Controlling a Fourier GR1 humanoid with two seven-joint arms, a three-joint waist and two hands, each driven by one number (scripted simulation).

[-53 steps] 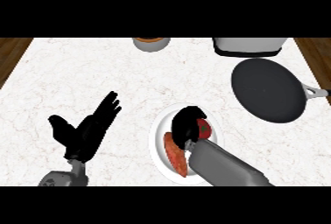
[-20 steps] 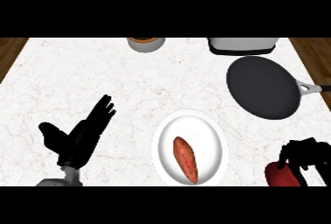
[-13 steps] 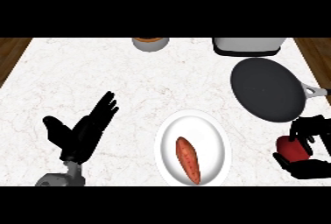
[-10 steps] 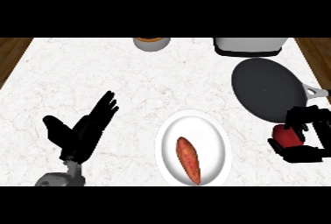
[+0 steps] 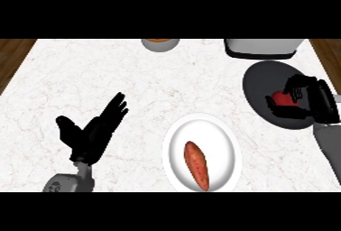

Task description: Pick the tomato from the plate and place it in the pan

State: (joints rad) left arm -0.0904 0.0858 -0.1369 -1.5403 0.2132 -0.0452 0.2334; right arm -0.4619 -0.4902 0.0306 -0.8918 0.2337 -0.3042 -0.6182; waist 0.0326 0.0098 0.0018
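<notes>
Now we hold the tomato [image 5: 280,98] over the pan [image 5: 263,85], off its plate [image 5: 223,135].
Since half a second ago our right hand [image 5: 305,97], fingers curled round the tomato, has swung from the pan's 5 o'clock rim to above its dark base, so only lowering and release seem left. Our left hand [image 5: 93,131] rests open at 8 o'clock. A sweet potato [image 5: 197,164] remains on the plate; a grey toaster [image 5: 263,47] at 1 o'clock and a bowl [image 5: 160,43] at 12 stand clear of our path.
</notes>
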